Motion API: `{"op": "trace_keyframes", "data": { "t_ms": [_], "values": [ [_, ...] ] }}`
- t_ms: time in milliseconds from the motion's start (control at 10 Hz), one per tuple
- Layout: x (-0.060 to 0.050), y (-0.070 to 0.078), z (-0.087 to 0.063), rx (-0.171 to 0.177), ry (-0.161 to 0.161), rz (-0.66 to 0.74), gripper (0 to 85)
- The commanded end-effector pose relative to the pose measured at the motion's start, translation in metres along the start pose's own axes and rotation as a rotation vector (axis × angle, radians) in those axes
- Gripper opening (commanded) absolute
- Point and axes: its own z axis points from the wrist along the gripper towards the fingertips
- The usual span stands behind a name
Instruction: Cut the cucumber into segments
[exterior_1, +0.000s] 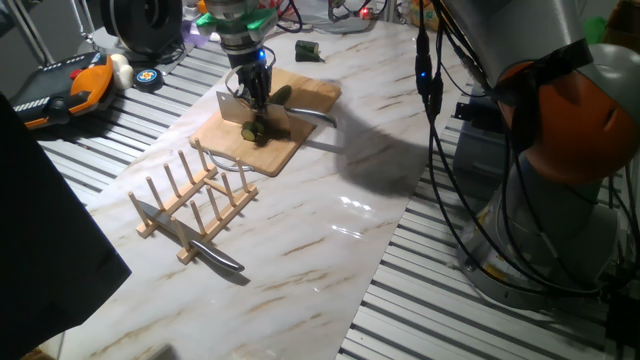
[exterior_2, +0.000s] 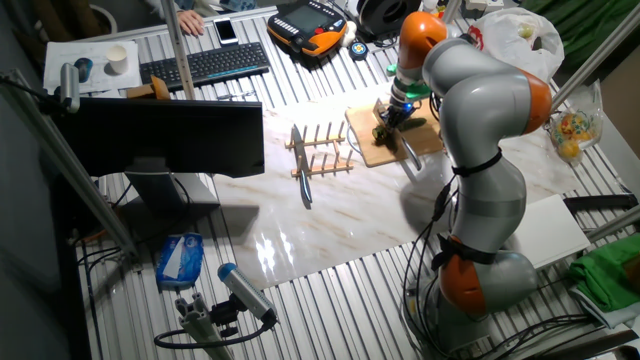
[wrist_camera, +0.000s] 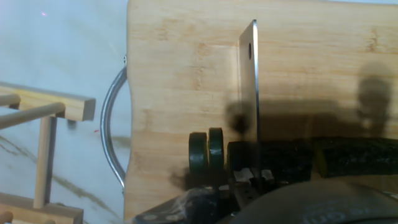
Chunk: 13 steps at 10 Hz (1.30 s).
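On the wooden board (exterior_1: 303, 96) lies the dark green cucumber (wrist_camera: 354, 155), running off to the right of the blade in the hand view. Two thin segments (wrist_camera: 207, 149) stand on edge just left of the blade, close to the cucumber's cut end. My gripper (exterior_1: 252, 90) hangs over the board, shut on the top edge of a broad knife's blade. The knife points blade-down and crosses the cucumber. The same group shows small in the other fixed view, at the gripper (exterior_2: 394, 112). My hand hides the middle of the cucumber (exterior_1: 283, 95).
A wooden peg rack (exterior_1: 195, 200) stands in front of the board, with a second knife (exterior_1: 190, 238) lying through it. The board has a metal loop handle (wrist_camera: 112, 134) on the rack side. A small dark green stub (exterior_1: 307, 50) lies behind the board. Tools lie at the far left.
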Motion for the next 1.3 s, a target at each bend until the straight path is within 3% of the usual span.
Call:
{"op": "trace_keyframes", "data": {
  "t_ms": [0,600,800,1200],
  "values": [
    [0.000,-0.001,-0.002,-0.006,0.005,-0.001,0.7],
    [0.004,0.005,-0.020,-0.008,0.014,0.007,0.7],
    [0.008,0.004,-0.034,-0.004,0.026,0.010,0.7],
    [0.010,-0.004,-0.041,0.022,0.005,0.006,0.7]
  ]
}}
